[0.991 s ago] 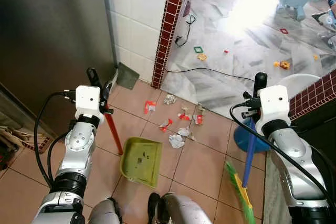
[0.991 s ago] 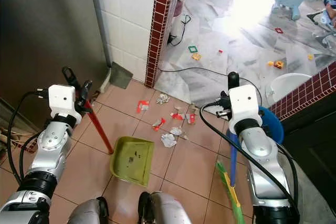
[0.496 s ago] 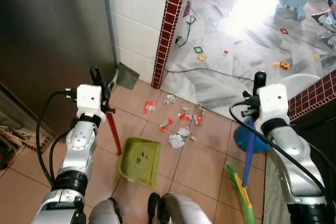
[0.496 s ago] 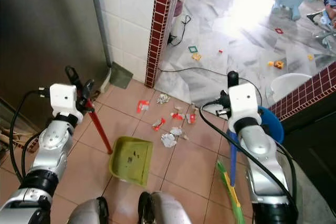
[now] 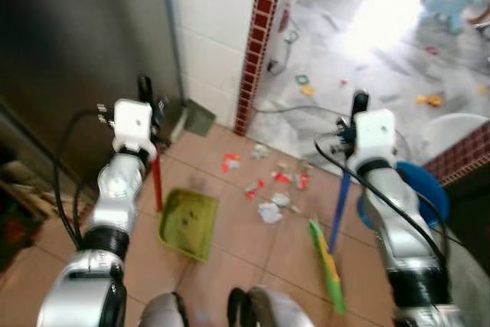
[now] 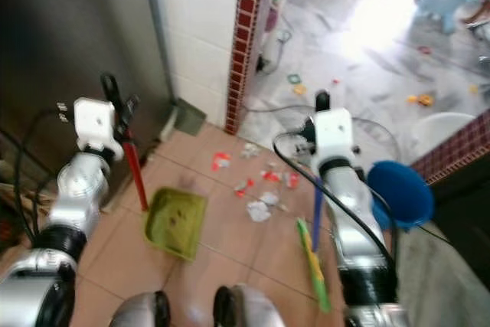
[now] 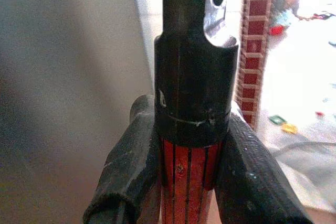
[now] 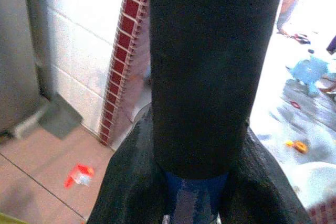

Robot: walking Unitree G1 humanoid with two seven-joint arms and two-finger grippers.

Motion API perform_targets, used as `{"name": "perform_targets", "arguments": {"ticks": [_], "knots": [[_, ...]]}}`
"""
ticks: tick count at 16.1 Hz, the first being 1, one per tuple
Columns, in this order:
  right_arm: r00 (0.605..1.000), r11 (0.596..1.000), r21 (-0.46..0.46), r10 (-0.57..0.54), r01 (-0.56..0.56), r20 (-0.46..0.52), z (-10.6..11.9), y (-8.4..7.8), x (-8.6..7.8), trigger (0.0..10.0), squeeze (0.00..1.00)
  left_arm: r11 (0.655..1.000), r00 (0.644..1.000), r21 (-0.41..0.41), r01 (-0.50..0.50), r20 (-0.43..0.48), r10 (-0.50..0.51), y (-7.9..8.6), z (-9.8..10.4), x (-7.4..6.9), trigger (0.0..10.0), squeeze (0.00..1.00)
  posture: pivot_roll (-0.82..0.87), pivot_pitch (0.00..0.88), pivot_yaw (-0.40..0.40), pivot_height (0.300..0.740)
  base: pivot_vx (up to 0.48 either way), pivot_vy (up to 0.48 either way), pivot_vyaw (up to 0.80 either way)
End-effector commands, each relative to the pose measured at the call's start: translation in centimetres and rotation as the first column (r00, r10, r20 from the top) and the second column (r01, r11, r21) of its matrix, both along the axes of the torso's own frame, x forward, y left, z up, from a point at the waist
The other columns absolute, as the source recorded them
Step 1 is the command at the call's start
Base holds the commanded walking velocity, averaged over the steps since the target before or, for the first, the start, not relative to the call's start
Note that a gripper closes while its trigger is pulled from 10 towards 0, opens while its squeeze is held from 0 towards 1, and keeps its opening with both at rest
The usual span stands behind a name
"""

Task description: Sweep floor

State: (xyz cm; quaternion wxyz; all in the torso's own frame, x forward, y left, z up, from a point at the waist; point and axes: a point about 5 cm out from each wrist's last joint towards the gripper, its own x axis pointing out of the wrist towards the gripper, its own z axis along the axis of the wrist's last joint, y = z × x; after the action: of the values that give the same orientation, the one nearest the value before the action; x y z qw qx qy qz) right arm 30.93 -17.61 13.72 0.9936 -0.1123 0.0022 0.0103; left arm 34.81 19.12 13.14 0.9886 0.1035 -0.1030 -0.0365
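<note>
A green dustpan (image 5: 186,223) rests on the tan tiles at the foot of a red handle (image 5: 157,185). My left gripper (image 5: 152,106) is shut on the handle's black top (image 7: 191,103). Red and white paper scraps (image 5: 269,189) lie scattered to the right of the pan. My right gripper (image 5: 357,105) is shut on the black grip (image 8: 210,77) of a blue broom handle (image 5: 338,208). The broom's green bristles (image 5: 325,264) touch the floor just right of the scraps.
A blue basin (image 5: 417,189) stands right of the broom. A white-tiled wall with a red brick column (image 5: 256,44) rises behind the scraps, a dark metal panel (image 5: 69,51) to its left. A black cable (image 5: 295,109) and small toys (image 5: 427,99) lie on the marble floor beyond.
The whole view has shifted and blurred, so the camera moved. My right arm has swung the broom left, its bristles closer to the scraps. The dustpan sits a little further left of them.
</note>
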Motion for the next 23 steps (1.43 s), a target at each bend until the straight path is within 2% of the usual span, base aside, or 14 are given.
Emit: {"name": "perform_targets", "arguments": {"ticks": [1, 3, 6, 7, 9, 10, 11, 12, 13, 17, 18, 19, 20, 23], "knots": [[0.999, 1.0, -0.007, -0.008, 0.008, 0.043, 0.6, 0.1, 0.3, 10.0, 0.0, 1.0, 0.997, 0.013, 0.022, 0.075, -0.023, -0.2, 2.1, 0.7, 0.0, 0.0, -0.16, 0.007, -0.057, 0.74, 0.0, 0.0, 0.0], [0.998, 1.0, 0.017, -0.012, 0.011, 0.059, 0.5, 0.8, 1.0, 10.0, 0.0, 1.0, 0.996, 0.001, 0.013, 0.089, -0.013, 0.4, 3.4, 1.4, 0.0, 0.0, -0.13, 0.0, -0.023, 0.74, 0.0, 0.0, 0.0], [0.996, 0.999, 0.053, -0.011, 0.006, 0.092, 0.9, 2.0, 1.9, 10.0, 0.0, 0.997, 0.991, -0.081, -0.009, 0.13, 0.02, 1.0, 5.7, 2.0, 0.0, 0.0, -0.12, 0.0, 0.035, 0.74, 0.0, 0.0, 0.0], [0.994, 0.998, 0.065, -0.004, -0.004, 0.109, 1.1, 2.9, 2.1, 10.0, 0.0, 0.993, 0.99, -0.118, 0.002, 0.138, 0.014, 0.5, 6.5, 2.1, 0.0, 0.0, -0.12, 0.019, 0.047, 0.74, 0.0, 0.0, 0.0], [0.992, 0.998, 0.065, 0.012, -0.02, 0.126, 1.1, 3.8, 2.3, 10.0, 0.0, 0.985, 0.995, -0.174, 0.023, 0.102, -0.005, -0.7, 6.2, 1.8, 0.0, 0.0, -0.11, 0.0, 0.065, 0.74, 0.0, 0.0, 0.0], [0.991, 0.997, 0.081, 0.004, -0.015, 0.135, 1.5, 4.3, 3.4, 10.0, 0.0, 0.979, 0.991, -0.177, 0.098, 0.103, -0.081, -2.3, 6.6, 2.0, 0.0, 0.0, -0.08, 0.0, 0.019, 0.74, 0.0, 0.0, 0.0], [0.987, 0.995, 0.093, 0.023, -0.038, 0.16, 2.5, 5.2, 4.2, 10.0, 0.0, 0.98, 0.986, -0.16, 0.122, 0.133, -0.101, -2.8, 8.0, 2.3, 1.0, 0.0, -0.05, 0.0, 0.045, 0.74, 0.0, 0.0, 0.0], [0.969, 0.992, 0.059, 0.094, -0.11, 0.228, 4.6, 6.5, 5.3, 10.0, 0.0, 0.982, 0.978, -0.133, 0.133, 0.178, -0.109, -3.5, 10.4, 3.0, 9.8, 0.0, -0.06, 0.0, 0.042, 0.74, 0.0, 0.0, 0.0], [0.96, 0.991, 0.03, 0.117, -0.129, 0.256, 5.2, 6.9, 5.6, 10.0, 0.0, 0.983, 0.975, -0.121, 0.14, 0.191, -0.115, -3.6, 11.1, 3.1, 9.8, 0.0, -0.07, 0.0, 0.046, 0.74, 0.0, 0.0, 0.0], [0.957, 0.991, 0.027, 0.118, -0.13, 0.265, 5.2, 7.0, 5.9, 10.0, 0.0, 0.982, 0.977, -0.124, 0.141, 0.179, -0.117, -3.6, 11.2, 3.0, 9.8, 0.0, -0.07, 0.0, 0.046, 0.74, 0.0, 0.0, 0.0], [0.965, 0.998, 0.011, 0.058, -0.062, 0.254, 4.0, 5.5, 5.2, 10.0, 0.0, 0.981, 0.987, -0.149, 0.126, 0.119, -0.108, -4.1, 8.2, 1.5, 10.0, 0.0, -0.08, 0.0, 0.019, 0.74, 0.0, 0.0, 0.0], [0.967, 0.999, -0.027, -0.014, 0.022, 0.253, 2.9, 3.7, 4.2, 10.0, 0.0, 0.975, 0.995, -0.199, 0.103, 0.034, -0.098, -4.6, 4.5, -1.1, 10.0, 0.0, -0.09, 0.0, 0.013, 0.74, 0.0, 0.0, 0.0], [0.962, 0.998, -0.055, -0.016, 0.033, 0.273, 3.3, 3.4, 4.0, 10.0, 0.0, 0.968, 0.996, -0.234, 0.088, -0.009, -0.092, -4.5, 3.4, -2.2, 10.0, 0.0, -0.09, 0.0, 0.005, 0.74, 0.0, 0.0, 0.0], [0.953, 0.995, -0.091, 0.066, -0.041, 0.295, 4.6, 4.5, 4.3, 10.0, 0.0, 0.954, 0.993, -0.281, 0.102, -0.027, -0.114, -4.2, 3.7, -3.0, 10.0, 0.0, -0.07, 0.0, 0.008, 0.74, 0.0, 0.0, 0.0]]}}
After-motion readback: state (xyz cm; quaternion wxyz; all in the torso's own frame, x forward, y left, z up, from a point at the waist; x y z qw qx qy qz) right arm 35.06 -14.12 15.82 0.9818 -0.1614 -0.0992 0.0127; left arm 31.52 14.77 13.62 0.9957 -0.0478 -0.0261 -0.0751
